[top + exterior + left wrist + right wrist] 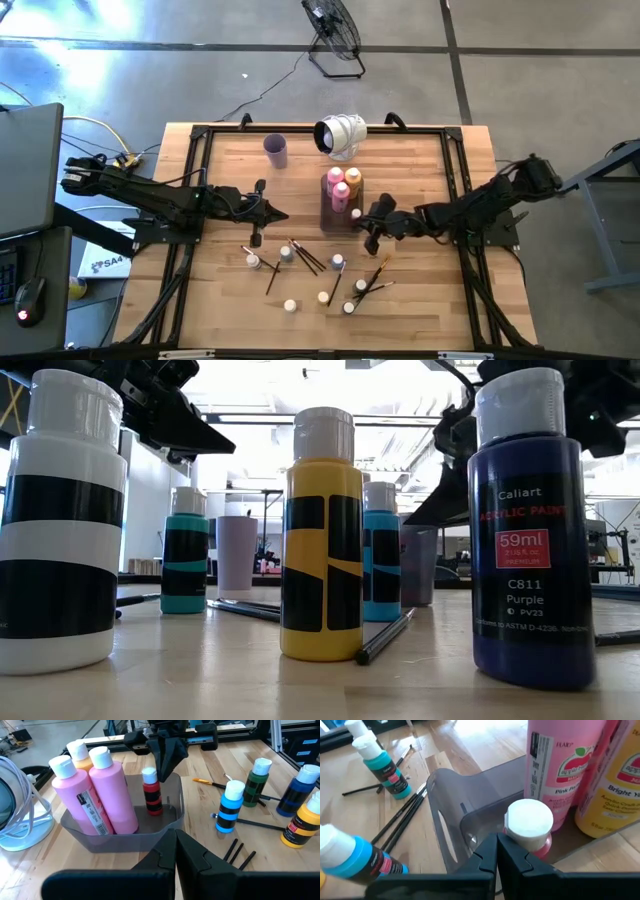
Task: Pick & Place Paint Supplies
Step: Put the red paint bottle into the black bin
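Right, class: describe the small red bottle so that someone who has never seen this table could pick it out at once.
Start at the clear grey tray in the middle of the wooden table. Inside it stand two tall pink bottles and a yellow one. The red bottle stands beside them in the tray: the only small one there, white-capped, with black bands on its body.

Two pink bottles (97,790) and a red, black-banded bottle (152,792) stood in the grey tray (172,817); the yellow bottle (321,535) bore black blocks; the cup (276,150) looked lilac.
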Robot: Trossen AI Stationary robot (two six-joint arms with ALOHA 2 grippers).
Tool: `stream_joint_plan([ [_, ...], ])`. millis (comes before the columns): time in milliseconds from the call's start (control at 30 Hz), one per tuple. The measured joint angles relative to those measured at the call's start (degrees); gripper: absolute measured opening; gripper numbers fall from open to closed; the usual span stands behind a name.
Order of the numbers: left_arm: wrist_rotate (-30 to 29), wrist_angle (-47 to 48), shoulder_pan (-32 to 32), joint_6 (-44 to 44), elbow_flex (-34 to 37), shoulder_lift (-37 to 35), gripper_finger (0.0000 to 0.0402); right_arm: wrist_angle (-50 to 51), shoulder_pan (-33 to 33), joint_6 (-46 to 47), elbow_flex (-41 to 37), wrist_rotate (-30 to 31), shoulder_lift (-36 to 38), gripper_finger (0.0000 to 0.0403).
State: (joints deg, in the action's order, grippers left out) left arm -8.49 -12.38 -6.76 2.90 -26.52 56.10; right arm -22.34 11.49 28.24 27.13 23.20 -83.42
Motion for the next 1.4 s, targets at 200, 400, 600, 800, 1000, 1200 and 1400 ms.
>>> stream_joint_plan([
  [200, 0.0, 0.0, 0.0, 0.0, 0.0, 0.0, 0.0000, -1.3, -0.8, -1.4, 0.0, -0.8, -1.0, 0.0002],
  [400, 0.0, 0.1, 0.0, 0.0, 0.0, 0.0, 0.0000, -1.2, -1.1, -1.6, 0.0, 0.3, -1.1, 0.0002],
  [600, -0.1, 0.1, 0.0, 0.0, 0.0, 0.0, 0.0000, -1.1, -1.1, -3.0, -0.1, 1.9, -1.1, 0.0002],
  [800, -0.3, 0.1, 0.0, 0.0, 0.0, 0.0, 0.0000, -1.0, -1.2, -4.1, -0.1, 3.8, -1.2, 0.0002],
  [1000, -0.2, 0.1, 0.0, 0.0, 0.0, 0.0, 0.0000, -1.0, -1.4, -4.5, -0.2, 5.0, -1.2, 0.0002],
  [1200, -0.2, 0.1, 0.0, 0.0, 0.0, 0.0, 0.0000, -1.6, -2.3, -5.8, -0.2, 5.2, -1.2, 0.0002],
  [1400, -0.2, 0.1, 0.0, 0.0, 0.0, 0.0, 0.0000, -2.3, -3.7, -6.7, -0.2, 5.1, -1.2, 0.0002],
])
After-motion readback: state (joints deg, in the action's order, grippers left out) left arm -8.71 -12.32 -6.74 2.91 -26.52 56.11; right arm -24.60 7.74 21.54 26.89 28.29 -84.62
